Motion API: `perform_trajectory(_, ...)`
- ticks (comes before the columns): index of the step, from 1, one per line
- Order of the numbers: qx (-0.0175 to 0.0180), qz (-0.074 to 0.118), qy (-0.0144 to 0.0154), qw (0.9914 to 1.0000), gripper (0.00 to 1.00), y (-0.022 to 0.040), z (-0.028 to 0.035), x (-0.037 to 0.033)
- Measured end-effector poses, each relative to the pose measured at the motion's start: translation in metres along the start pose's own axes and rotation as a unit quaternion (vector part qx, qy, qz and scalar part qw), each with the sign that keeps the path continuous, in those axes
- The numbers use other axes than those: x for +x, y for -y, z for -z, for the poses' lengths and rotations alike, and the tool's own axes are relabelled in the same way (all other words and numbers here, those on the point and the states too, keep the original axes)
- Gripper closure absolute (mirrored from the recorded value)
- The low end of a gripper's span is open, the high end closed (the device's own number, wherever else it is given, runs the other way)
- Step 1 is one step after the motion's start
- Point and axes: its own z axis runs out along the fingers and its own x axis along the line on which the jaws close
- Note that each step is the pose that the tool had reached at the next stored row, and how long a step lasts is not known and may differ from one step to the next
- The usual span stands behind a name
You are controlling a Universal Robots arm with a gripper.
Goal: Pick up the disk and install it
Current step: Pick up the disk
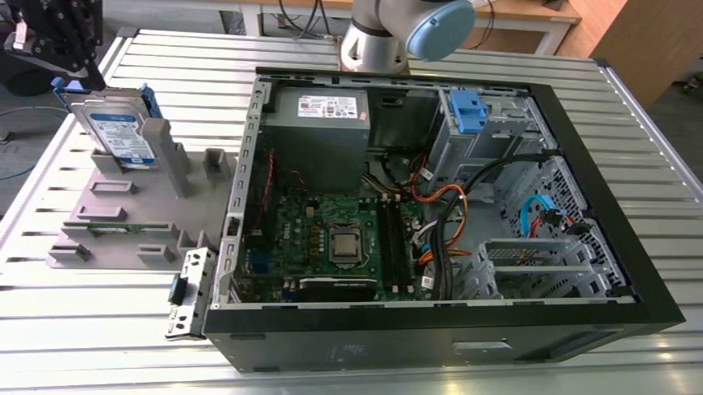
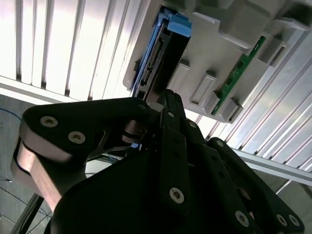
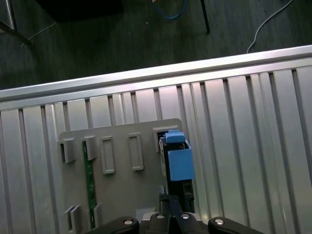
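Note:
The disk [image 1: 121,132], silver-grey with a blue-and-white label and blue rails, stands upright in a slot of the grey holder [image 1: 143,206] on the slatted table, at the exterior view's left. My gripper [image 1: 92,81] hangs just above the disk's top edge, fingers shut together with nothing between them. In the second wrist view the fingertips [image 2: 167,96] point at the disk's connector edge [image 2: 158,58]. The first wrist view looks down on the disk's blue rail [image 3: 178,163] just beyond my gripper [image 3: 165,201].
An open black computer case [image 1: 648,304] fills the middle and right, with a power supply [image 1: 318,115], motherboard [image 1: 329,230], cables and a drive bay with a blue latch [image 1: 467,111]. A green memory stick [image 1: 121,228] lies in the holder. The table edge [image 3: 146,73] runs beyond the holder.

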Motion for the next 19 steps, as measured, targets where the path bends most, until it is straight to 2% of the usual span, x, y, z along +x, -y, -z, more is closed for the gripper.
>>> perform_trajectory(1,-0.0002,0.002,0.0014,1.00000,0.89,0.0000,0.0000,0.0000)
perform_trajectory(3,-0.0003,0.004,0.0024,0.99999,0.89,0.0000,-0.0002,-0.0001)
perform_trajectory(7,-0.0004,0.017,0.0023,0.99986,0.89,-0.0001,-0.0005,-0.0009)
perform_trajectory(10,-0.0003,0.033,0.0021,0.99944,0.89,-0.0001,-0.0011,-0.0012)
perform_trajectory(14,-0.0005,0.047,0.0032,0.99889,0.89,-0.0003,-0.0024,-0.0022)
perform_trajectory(15,-0.0007,0.048,0.0048,0.99882,0.89,-0.0003,-0.0028,-0.0022)
perform_trajectory(16,-0.0011,0.049,0.0087,0.99877,0.89,-0.0003,-0.0031,-0.0022)
perform_trajectory(18,-0.0023,0.049,0.0205,0.99859,0.89,-0.0003,-0.0034,-0.0023)
perform_trajectory(19,-0.0027,0.049,0.0250,0.99848,0.89,-0.0003,-0.0035,-0.0022)
